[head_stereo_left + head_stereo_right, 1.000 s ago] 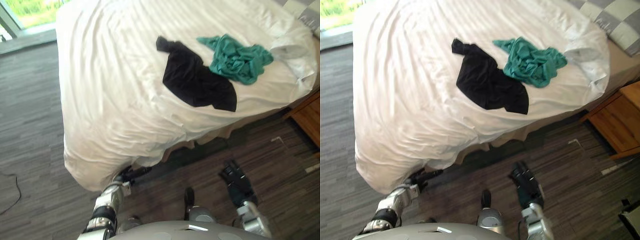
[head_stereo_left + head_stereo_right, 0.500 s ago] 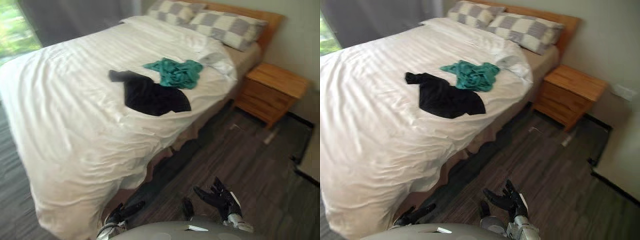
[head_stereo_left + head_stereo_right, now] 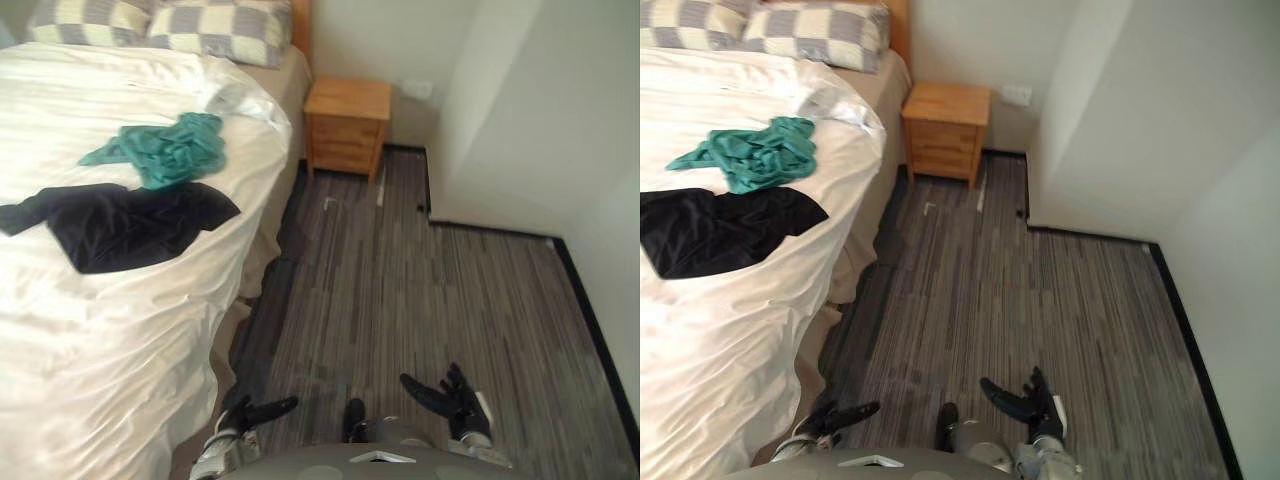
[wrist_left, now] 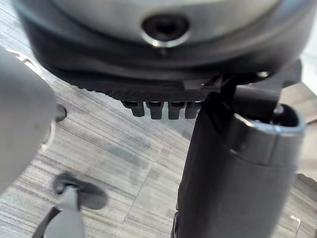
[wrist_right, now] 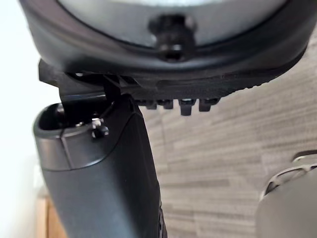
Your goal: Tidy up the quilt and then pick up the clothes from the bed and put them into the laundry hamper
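While clothes point(image 3: 130, 220) lie on quilt point(image 3: 100, 340), right hand point(image 3: 455, 398) splayed.

Two garments on the white quilt

The white quilt point(image 3: 100, 330) covers the bed point(image 3: 290, 95), lightly wrinkled and draped over its side, with one upper corner folded back. A black garment point(image 3: 120, 225) lies spread flat near the edge — a crumpled teal garment point(image 3: 165, 150) sits just beyond, touching it, toward the bed's head.
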Available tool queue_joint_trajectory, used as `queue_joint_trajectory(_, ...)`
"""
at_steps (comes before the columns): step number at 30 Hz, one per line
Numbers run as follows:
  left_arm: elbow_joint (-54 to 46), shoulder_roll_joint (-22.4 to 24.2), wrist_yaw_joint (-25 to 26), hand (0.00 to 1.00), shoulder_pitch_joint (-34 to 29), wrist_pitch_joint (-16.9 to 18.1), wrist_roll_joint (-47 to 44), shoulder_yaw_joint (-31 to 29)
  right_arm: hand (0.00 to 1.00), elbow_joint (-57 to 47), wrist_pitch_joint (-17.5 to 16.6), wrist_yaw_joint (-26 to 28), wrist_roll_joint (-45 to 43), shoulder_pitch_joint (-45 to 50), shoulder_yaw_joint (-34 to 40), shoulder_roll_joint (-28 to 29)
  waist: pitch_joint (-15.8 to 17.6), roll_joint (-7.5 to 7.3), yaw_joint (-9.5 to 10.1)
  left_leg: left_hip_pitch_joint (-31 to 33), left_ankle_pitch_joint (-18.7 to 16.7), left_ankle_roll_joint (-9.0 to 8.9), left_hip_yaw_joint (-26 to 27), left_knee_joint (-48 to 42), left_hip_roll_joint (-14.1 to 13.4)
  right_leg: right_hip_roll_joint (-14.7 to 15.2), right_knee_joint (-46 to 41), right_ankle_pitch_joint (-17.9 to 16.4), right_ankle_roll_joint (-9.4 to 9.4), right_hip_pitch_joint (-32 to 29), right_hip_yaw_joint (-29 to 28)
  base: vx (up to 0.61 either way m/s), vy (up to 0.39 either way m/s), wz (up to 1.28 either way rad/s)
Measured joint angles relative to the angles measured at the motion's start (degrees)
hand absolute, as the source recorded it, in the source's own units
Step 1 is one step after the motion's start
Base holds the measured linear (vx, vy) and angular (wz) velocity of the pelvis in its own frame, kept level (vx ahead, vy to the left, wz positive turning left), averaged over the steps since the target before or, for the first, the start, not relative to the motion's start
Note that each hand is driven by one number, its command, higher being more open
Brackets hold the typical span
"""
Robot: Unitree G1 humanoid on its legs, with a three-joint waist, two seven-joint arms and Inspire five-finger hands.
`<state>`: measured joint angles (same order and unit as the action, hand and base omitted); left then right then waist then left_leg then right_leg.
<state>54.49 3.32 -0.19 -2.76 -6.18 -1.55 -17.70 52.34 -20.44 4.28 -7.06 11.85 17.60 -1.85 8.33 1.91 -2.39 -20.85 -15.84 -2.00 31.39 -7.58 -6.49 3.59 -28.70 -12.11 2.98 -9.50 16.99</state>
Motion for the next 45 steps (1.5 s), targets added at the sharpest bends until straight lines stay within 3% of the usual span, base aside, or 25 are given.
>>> queue_joint_trajectory(2, 1.44, -0.13, 0.26, 1.00, 0.37, -0.31, 0.19, -0.35, 1.00, 0.95, 0.85, -0.26, 0.08, 0.65, 0.40, -0.23, -0.77, 0.93, 0.60, -0.22, 0.99, -1.77, 1.79, -0.95, -1.13, -3.84, 6.44, 1.92, 1.20, 3.10, -2.16, 0.06, -0.135, -0.42)
queue_joint_trajectory(3, 5.79, -4.28, 2.16, 1.00, 0.17, -1.37, -0.09, 4.99, 1.00, 6.46, 4.92, -0.22, 2.34, -1.50, -0.32, -1.74, -0.73, 0.46, 0.62, 3.41, 1.37, -2.37, -5.23, 0.03, -0.39, -7.71, 33.73, 16.01, -0.41, 15.37, -11.73, -0.01, -0.020, -0.20)
queue_joint_trajectory(7, 5.76, -4.24, 2.16, 1.00, 0.17, -1.37, -0.10, 4.80, 1.00, 6.45, 4.92, -0.22, 2.34, -1.50, -0.30, -1.68, -0.72, 0.36, 0.64, 3.71, 1.37, -2.37, -5.25, 0.77, -0.33, -7.71, 33.73, 16.03, -0.57, 14.75, -11.56, -0.06, 0.003, 0.02)
queue_joint_trajectory(12, 4.81, -3.31, 2.88, 1.00, -0.25, -1.03, -0.99, 0.68, 1.00, 6.14, 5.07, 0.71, 1.66, -1.26, 0.89, -0.40, -0.13, -0.13, 0.75, 6.73, 1.37, -2.37, -7.00, -0.41, -1.15, -7.27, 33.61, 14.68, 0.35, 13.40, -7.41, -0.05, -0.028, 0.30)
queue_joint_trajectory(15, 0.97, -2.72, 4.28, 1.00, -1.71, 0.08, -0.94, -2.81, 1.00, 4.61, 6.11, 3.18, -0.86, -1.13, 1.94, 0.50, 0.99, -1.25, 1.75, 10.60, 0.32, -2.62, -7.60, -6.94, -2.90, -6.13, 25.65, 9.18, 0.26, 9.16, -3.26, -0.02, -0.060, 0.18)
queue_joint_trajectory(16, -0.18, -2.90, 4.41, 1.00, -1.83, 0.16, -0.86, -3.87, 1.00, 3.83, 6.36, 3.62, -1.59, -1.05, 1.55, 0.60, 1.58, -1.93, 1.85, 13.81, 0.13, -2.56, -7.85, -13.70, -3.39, -5.01, 22.28, 7.22, 0.31, 7.72, -2.86, -0.06, -0.082, 0.15)
queue_joint_trajectory(17, -2.38, -2.55, 5.01, 1.00, -2.39, 0.43, -0.88, -5.35, 1.00, 2.89, 6.74, 4.74, -2.97, -1.01, 0.01, 0.30, 2.37, -2.05, 2.24, 20.00, 1.68, -1.05, -8.84, -27.85, -6.26, -4.29, 20.82, 5.55, 0.35, 7.74, -1.84, -0.04, -0.093, 0.16)
queue_joint_trajectory(18, -2.82, -2.20, 5.41, 1.00, -2.67, 1.01, -0.85, -5.51, 1.00, 2.83, 6.77, 5.31, -3.47, -1.03, -0.45, -0.28, 2.35, -1.19, 2.25, 23.10, 3.38, 0.31, -9.97, -33.69, -7.88, -4.65, 22.10, 5.53, 0.34, 8.68, -0.84, 0.07, -0.137, 0.08)
queue_joint_trajectory(19, -3.45, -1.42, 5.98, 1.00, -3.27, 2.10, -0.85, -5.45, 1.00, 2.58, 7.06, 6.38, -4.92, -1.09, -1.03, -1.60, 2.50, 0.88, 2.53, 27.39, 6.77, 1.94, -11.80, -41.70, -11.35, -5.47, 21.11, 4.82, 1.34, 10.17, 2.39, 0.22, -0.064, -0.25)
queue_joint_trajectory(20, -4.85, -1.49, 6.07, 1.00, -4.01, 4.01, -1.19, -5.53, 1.00, 1.22, 7.26, 6.87, -5.74, -0.85, -2.59, -2.86, 3.51, 0.94, 3.96, 32.63, 10.91, 1.60, -14.43, -52.62, -12.39, -2.38, 13.88, 0.89, 1.50, 8.80, 5.96, 0.27, -0.037, -0.47)
queue_joint_trajectory(21, -4.42, -2.01, 6.23, 1.00, -4.50, 4.47, -0.89, -4.96, 1.00, 1.20, 7.69, 7.03, -6.11, -1.59, -2.47, -3.54, 4.20, 2.39, 3.89, 35.31, 7.98, 0.30, -18.45, -55.90, -10.90, -3.28, 12.83, -0.12, 1.73, 10.01, 3.70, 0.22, 0.042, -0.82)
queue_joint_trajectory(23, -3.80, -1.58, 5.88, 1.00, -5.79, 5.13, -3.01, -4.83, 1.00, 1.15, 7.56, 7.34, -6.86, -2.42, -2.53, -2.86, 4.27, 2.08, 4.66, 36.78, 4.28, -0.65, -17.99, -52.87, -8.41, -3.21, 13.92, -0.36, 1.72, 10.97, 0.62, 0.19, 0.026, -0.88)
queue_joint_trajectory(25, -4.55, -1.89, 4.60, 1.00, -5.70, 6.05, -3.44, -3.72, 1.00, 1.13, 7.59, 8.28, -6.65, -2.84, -2.48, -0.70, 4.46, 0.81, 5.68, 37.16, 2.45, -0.65, -14.31, -39.68, -5.92, -2.29, 15.60, -0.35, 1.70, 12.52, -1.91, 0.28, 0.010, -0.81)
queue_joint_trajectory(27, -4.45, -2.09, 3.73, 1.00, -5.94, 5.96, -4.98, -3.72, 1.00, 0.58, 7.29, 8.81, -5.09, -2.99, -1.75, -0.15, 4.31, 0.61, 5.44, 36.94, 6.07, -0.38, -9.81, -19.48, -6.05, -1.64, 17.19, -0.87, -0.79, 13.89, -2.64, 0.31, 0.038, -0.53)
queue_joint_trajectory(29, -4.45, -2.05, 3.53, 1.00, -6.25, 5.98, -5.96, -3.91, 1.00, 0.56, 7.15, 8.68, -4.88, -2.75, -1.24, 0.01, 4.21, 0.46, 5.61, 36.98, 10.06, -0.24, -9.97, -10.41, -6.25, -1.34, 17.57, -2.33, -3.05, 15.44, -4.07, 0.46, 0.103, -0.39)
queue_joint_trajectory(31, -4.34, -2.23, 3.24, 1.00, -6.32, 5.89, -7.17, -4.09, 1.00, 0.66, 7.22, 8.49, -4.43, -2.17, -1.26, -0.08, 3.78, -0.19, 6.23, 36.92, 14.75, -0.18, -9.93, -9.55, -5.67, 0.40, 17.48, -4.32, -4.77, 16.91, -5.81, 0.56, 0.141, -0.43)
queue_joint_trajectory(32, -3.45, -3.04, 3.19, 1.00, -6.22, 5.87, -7.18, -3.98, 1.00, 1.03, 7.51, 8.25, -3.82, -2.01, -1.03, -0.03, 3.20, -1.58, 6.75, 36.87, 15.54, 2.34, -9.70, -11.39, -3.45, 2.83, 17.21, -5.67, -5.80, 17.74, -7.17, 0.66, 0.180, -0.42)
queue_joint_trajectory(33, -3.12, -3.86, 3.08, 1.00, -6.13, 5.83, -7.17, -3.87, 1.00, 1.52, 7.67, 8.10, -3.11, -2.15, -0.56, 0.35, 2.74, -2.54, 6.81, 36.84, 13.58, 2.86, -9.19, -12.58, -2.13, 4.36, 16.95, -6.59, -6.08, 17.80, -7.75, 0.68, 0.123, -0.21)
queue_joint_trajectory(35, -1.13, -5.90, 3.31, 1.00, -5.59, 5.18, -6.76, -3.37, 1.00, 4.67, 9.53, 8.24, -2.46, -2.96, 0.62, 0.87, 1.80, -4.66, 5.49, 36.24, 5.62, 5.07, -8.98, -18.47, 1.07, 8.80, 0.20, -7.12, -8.26, 14.03, -7.97, 0.74, 0.080, 0.17)
queue_joint_trajectory(36, -0.63, -6.30, 3.42, 1.00, -5.49, 4.63, -6.40, -3.34, 1.00, 5.19, 9.86, 8.33, -2.46, -3.44, 1.39, 0.95, 1.89, -4.97, 5.14, 35.17, 4.37, 5.66, -8.95, -19.57, 1.61, 10.11, -5.55, -5.56, -8.88, 12.14, -8.10, 0.66, 0.064, 0.28)
queue_joint_trajectory(37, 0.71, -6.86, 3.89, 1.00, -5.05, 4.39, -4.28, -3.33, 1.00, 5.98, 9.94, 8.16, -2.42, -4.23, 2.43, 1.05, 2.26, -5.44, 4.69, 31.48, 1.90, 5.97, -8.68, -19.61, 2.63, 12.45, -17.20, 0.68, -8.65, 8.84, -8.47, 0.61, 0.040, 0.10)
queue_joint_trajectory(38, 1.54, -7.38, 4.11, 1.00, -4.89, 4.33, -1.93, -2.38, 1.00, 6.18, 9.88, 8.21, -2.71, -4.51, 2.78, 0.88, 2.80, -4.97, 4.68, 26.16, 0.32, 5.52, -8.31, -17.61, 3.08, 13.50, -27.10, 2.73, -9.06, 5.45, -8.91, 0.60, 0.013, -0.03)
queue_joint_trajectory(40, 2.08, -7.71, 4.80, 1.00, -5.22, 3.42, -0.04, -0.63, 1.00, 5.35, 9.31, 8.73, -2.85, -4.82, 2.38, 0.60, 2.80, -4.06, 3.61, 18.21, -0.23, 4.76, -7.54, -11.69, 2.97, 11.59, -33.32, 2.42, -8.63, -0.02, -8.83, 0.57, -0.030, -0.21)
queue_joint_trajectory(42, 2.39, -8.04, 4.90, 1.00, -5.12, 3.48, -0.45, 0.19, 1.00, 3.97, 7.50, 9.26, -2.97, -4.66, 2.35, 1.00, 2.92, -3.94, 2.28, 12.63, 0.03, 3.50, -7.20, -6.28, 2.83, 9.35, -30.18, 2.13, -8.26, -6.10, -5.99, 0.53, -0.058, -0.04)
queue_joint_trajectory(45, 2.23, -7.59, 4.94, 1.00, -3.19, 3.48, -1.73, 0.46, 1.00, 2.87, 6.40, 9.25, -2.77, -3.56, 4.68, 1.71, 3.41, -3.53, 1.85, 6.68, 0.03, 2.30, -8.59, -2.04, 2.42, 7.63, -6.67, 2.12, -7.11, -9.89, 2.00, 0.50, -0.159, 0.38)
